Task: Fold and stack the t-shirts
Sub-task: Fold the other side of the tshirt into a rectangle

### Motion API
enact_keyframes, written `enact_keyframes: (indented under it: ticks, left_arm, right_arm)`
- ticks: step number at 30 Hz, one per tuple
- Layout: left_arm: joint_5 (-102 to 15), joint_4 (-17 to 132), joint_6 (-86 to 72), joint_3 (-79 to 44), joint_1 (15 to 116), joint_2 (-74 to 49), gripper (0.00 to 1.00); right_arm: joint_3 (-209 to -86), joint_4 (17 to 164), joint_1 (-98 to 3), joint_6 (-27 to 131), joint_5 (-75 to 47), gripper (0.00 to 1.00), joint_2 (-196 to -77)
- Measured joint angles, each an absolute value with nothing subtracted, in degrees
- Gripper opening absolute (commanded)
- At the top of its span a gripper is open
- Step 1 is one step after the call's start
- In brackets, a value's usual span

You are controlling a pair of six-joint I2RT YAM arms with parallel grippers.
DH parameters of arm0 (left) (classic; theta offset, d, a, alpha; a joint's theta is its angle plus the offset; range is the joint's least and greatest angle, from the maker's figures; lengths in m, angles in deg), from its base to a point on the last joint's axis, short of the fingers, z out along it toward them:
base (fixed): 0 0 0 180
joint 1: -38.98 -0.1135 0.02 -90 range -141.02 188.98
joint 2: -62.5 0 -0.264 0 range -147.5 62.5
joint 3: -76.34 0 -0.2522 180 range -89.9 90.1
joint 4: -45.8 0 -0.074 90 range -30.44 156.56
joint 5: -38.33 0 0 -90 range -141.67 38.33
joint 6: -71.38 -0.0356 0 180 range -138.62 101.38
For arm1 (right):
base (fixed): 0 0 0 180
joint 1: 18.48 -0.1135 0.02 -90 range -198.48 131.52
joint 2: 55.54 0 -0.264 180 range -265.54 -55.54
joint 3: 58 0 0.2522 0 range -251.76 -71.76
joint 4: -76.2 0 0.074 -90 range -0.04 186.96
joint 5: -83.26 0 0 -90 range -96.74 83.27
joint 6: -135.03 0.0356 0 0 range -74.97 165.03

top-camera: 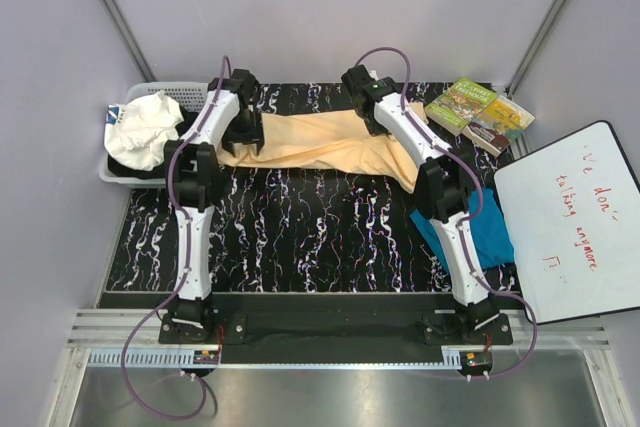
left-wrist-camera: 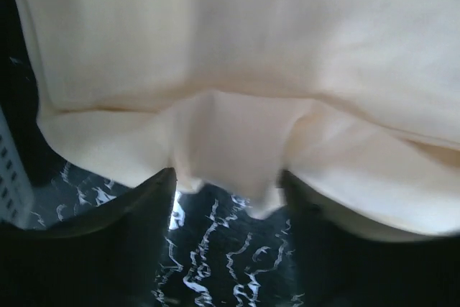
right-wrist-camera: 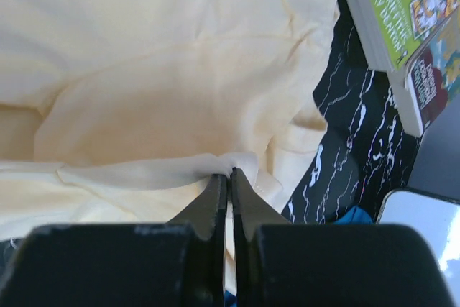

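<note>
**Left fingers [left-wrist-camera: 136, 249] apart, right fingers [right-wrist-camera: 215, 203] clamped on peach t-shirt [top-camera: 320, 142]**

Left of my left fingers a basket [top-camera: 180, 88] held crumpled white cloth [top-camera: 143, 129]. Nearer to me than my right fingers the teal t-shirt [top-camera: 495, 237] lay on the black marbled mat [top-camera: 300, 237]; books [top-camera: 478, 112] and a whiteboard [top-camera: 570, 227] sat to their right, between pale walls [top-camera: 330, 7].

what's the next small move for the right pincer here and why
Probably open the right pincer and lift off. The peach t-shirt lies in a folded band, the left pincer stands open over its edge, and only the right one is pinching cloth.
</note>
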State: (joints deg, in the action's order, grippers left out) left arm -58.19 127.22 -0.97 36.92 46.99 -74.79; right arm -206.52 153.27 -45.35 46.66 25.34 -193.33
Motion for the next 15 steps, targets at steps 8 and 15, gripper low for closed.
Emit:
enact_keyframes:
  ticks: [8,15]
  left_arm:
    - [-60.0,128.7,-0.9,38.6,45.6,-76.6,0.99]
    - [-62.2,128.1,-2.2,34.8,45.8,-76.5,0.99]
  right_arm:
    - [-212.7,152.8,-45.3,44.6,29.7,0.0,-199.8]
    - [-214.9,147.6,-45.2,39.6,33.9,0.02,-203.7]
